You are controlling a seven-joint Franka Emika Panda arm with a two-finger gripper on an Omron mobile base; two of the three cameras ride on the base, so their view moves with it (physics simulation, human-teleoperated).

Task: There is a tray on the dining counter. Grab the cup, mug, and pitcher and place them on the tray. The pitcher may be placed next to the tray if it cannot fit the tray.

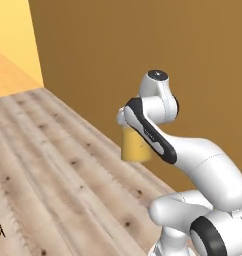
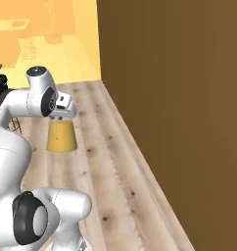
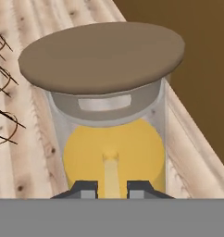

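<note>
Left base view: the hand [image 1: 127, 121] hangs above open plank floor [image 1: 53, 170], with the brown wall [image 1: 143, 45] close behind it. The pitcher [image 1: 135, 146] hangs directly under the hand, off the floor.

Right base view: the hand [image 2: 61, 115] sits atop the pitcher [image 2: 61, 135]; the wall [image 2: 179, 98] runs alongside, with bare floor [image 2: 106, 162] between them.

Hand view: the fingertips [image 3: 84, 189] stand narrowly apart, pinching the pitcher [image 3: 114, 152] by its handle.
</note>
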